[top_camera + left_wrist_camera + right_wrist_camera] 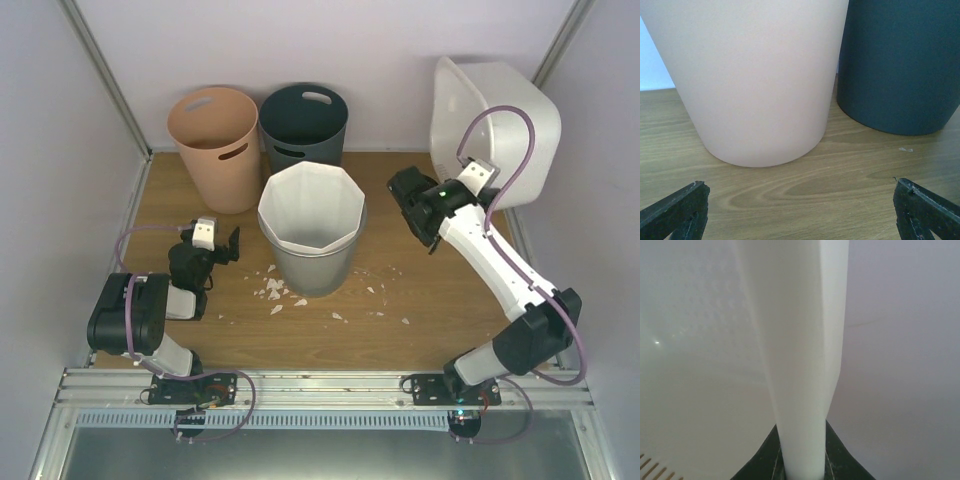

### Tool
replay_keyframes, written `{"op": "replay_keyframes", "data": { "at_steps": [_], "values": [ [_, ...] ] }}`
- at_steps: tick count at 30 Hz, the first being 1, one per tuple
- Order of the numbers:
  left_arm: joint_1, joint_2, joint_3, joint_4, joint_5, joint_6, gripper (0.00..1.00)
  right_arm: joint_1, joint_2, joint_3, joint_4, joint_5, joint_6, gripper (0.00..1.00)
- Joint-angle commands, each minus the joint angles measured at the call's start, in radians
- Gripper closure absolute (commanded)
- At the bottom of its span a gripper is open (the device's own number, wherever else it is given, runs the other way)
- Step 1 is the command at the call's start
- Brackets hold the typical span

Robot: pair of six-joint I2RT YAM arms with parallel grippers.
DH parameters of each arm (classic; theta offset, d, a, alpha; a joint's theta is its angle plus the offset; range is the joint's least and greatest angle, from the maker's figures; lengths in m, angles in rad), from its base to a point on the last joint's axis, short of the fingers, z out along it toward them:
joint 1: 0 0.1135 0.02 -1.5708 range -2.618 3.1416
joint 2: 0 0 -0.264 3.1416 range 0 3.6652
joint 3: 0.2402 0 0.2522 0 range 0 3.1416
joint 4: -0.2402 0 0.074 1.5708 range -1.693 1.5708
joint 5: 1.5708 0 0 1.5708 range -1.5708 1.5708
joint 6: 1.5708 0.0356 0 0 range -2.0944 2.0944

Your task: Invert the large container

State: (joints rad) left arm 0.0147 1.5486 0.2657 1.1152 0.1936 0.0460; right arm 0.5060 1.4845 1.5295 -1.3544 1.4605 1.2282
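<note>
The right end effector (801,460) is clenched on the tub (500,120), its dark fingers (840,462) pinching the rolled white rim from both sides. The left end effector (800,210) is spread wide and grasps nothing, low over the wood-grain surface (790,195) in front of a peach bin (755,75). The tub stands tipped steeply up at the far right corner, rim towards the left; it is smooth translucent-white plastic with rounded corners, one wall finely dimpled.
</note>
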Motion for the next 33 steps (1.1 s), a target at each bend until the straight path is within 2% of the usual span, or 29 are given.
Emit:
{"op": "replay_keyframes", "data": {
  "at_steps": [1, 9, 16, 24, 33],
  "values": [
    [-0.006, 0.008, 0.013, 0.077, -0.003, 0.017, 0.01, -0.086, -0.028, -0.110, 0.038, 0.171, 0.111, 0.99],
    [-0.006, 0.007, 0.013, 0.076, -0.002, 0.017, 0.01, -0.201, 0.120, -0.218, 0.038, 0.169, 0.253, 0.99],
    [-0.006, 0.008, 0.013, 0.076, -0.002, 0.016, 0.01, -0.249, 0.268, -0.195, 0.044, 0.172, 0.253, 0.99],
    [-0.006, 0.008, 0.013, 0.076, -0.002, 0.017, 0.01, -0.236, 0.388, -0.143, 0.040, 0.171, 0.218, 0.99],
    [-0.006, 0.008, 0.013, 0.075, -0.002, 0.017, 0.01, -0.156, 0.494, -0.145, 0.035, 0.171, 0.171, 0.99]
  ]
}}
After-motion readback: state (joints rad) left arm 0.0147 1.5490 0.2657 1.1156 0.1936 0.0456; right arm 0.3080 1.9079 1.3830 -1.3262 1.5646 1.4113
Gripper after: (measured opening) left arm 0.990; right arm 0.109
